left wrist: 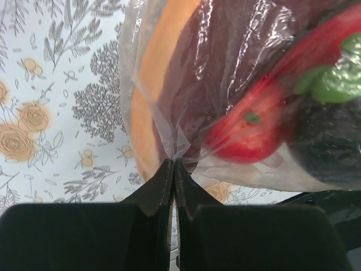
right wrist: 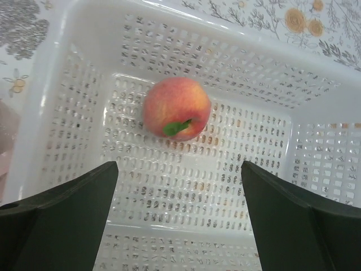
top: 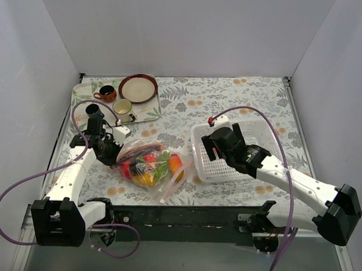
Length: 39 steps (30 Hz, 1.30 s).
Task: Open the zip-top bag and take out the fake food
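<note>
The zip-top bag (top: 153,164) lies near the front middle of the table, crinkled, with fake food (top: 145,177) inside in red, orange, yellow and green. My left gripper (top: 112,152) is at the bag's left end, shut on a pinch of its clear plastic (left wrist: 176,148). Through the film a red fruit (left wrist: 248,132), an orange piece (left wrist: 161,56) and a maroon piece (left wrist: 208,62) show. My right gripper (right wrist: 179,169) hangs open over the white mesh basket (right wrist: 169,34), nothing between its fingers. One peach (right wrist: 176,108) lies loose on the basket floor.
The basket (top: 264,129) stands right of the bag. At the back left, a floral tray (top: 84,90) carries a brown-rimmed plate (top: 138,88), an orange-brown cup (top: 106,94), a cream cup (top: 122,107) and a dark blue cup (top: 94,110). White walls enclose three sides.
</note>
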### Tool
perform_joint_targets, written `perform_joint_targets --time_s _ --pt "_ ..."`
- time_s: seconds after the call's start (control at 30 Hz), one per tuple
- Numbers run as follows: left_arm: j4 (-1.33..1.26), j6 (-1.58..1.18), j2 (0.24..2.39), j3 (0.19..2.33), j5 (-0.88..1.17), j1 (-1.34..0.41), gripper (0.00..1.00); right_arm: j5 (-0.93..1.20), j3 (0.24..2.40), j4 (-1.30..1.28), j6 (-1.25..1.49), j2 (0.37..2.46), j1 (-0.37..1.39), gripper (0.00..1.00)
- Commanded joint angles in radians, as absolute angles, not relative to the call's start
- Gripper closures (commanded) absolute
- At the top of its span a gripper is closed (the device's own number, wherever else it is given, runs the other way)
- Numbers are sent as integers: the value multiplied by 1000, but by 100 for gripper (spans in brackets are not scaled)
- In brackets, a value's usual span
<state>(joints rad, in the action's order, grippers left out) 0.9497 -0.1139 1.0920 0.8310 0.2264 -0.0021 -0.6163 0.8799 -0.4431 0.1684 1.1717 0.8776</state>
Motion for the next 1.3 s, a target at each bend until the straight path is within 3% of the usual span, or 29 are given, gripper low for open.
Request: perform_joint_targets --time_s 0.0,0.13,0.2,0.3,0.33,0.37,0.4,0.63,0.67,0.7,0.73,0.77,0.83,1.0,1.27 --pt "919 -71 1075 769 101 -2 100 -575 937 -456 140 1091 934 1" --pt "919 -67 1069 739 75 -2 100 -532 922 -404 107 1063 1057 1" --pt "930 -75 1074 750 90 -2 100 -508 908 -359 97 1069 1136 6" --pt "943 -90 1088 775 113 -2 100 -479 897 -330 100 1101 1230 40" --pt "948 -95 1100 779 121 -2 100 -477 893 -327 103 1104 1252 62" --pt "954 -97 1103 785 124 -2 100 -477 885 -321 113 1106 1290 75" --pt "957 -97 1106 791 127 -2 100 -479 864 -315 123 1101 1308 98" --pt "976 -113 1121 813 150 -2 100 -377 775 -187 176 1150 1335 99" --pt "976 -115 1121 810 152 -2 100 -371 770 -151 181 1167 1335 95" --pt "974 -115 1120 808 152 -2 100 -365 766 -134 183 1207 1333 84" --pt "971 -115 1118 807 155 -2 100 -367 764 -121 183 1230 1333 62" --pt "973 -115 1117 804 155 -2 100 -359 768 -97 180 1256 1332 58" --pt "969 -118 1115 804 158 -2 100 -325 784 -74 176 1333 1319 52" --pt "968 -118 1108 799 163 -2 100 -295 798 26 192 1442 1273 50" --pt "953 -106 1114 782 170 -2 100 -405 776 176 206 1456 1230 25"
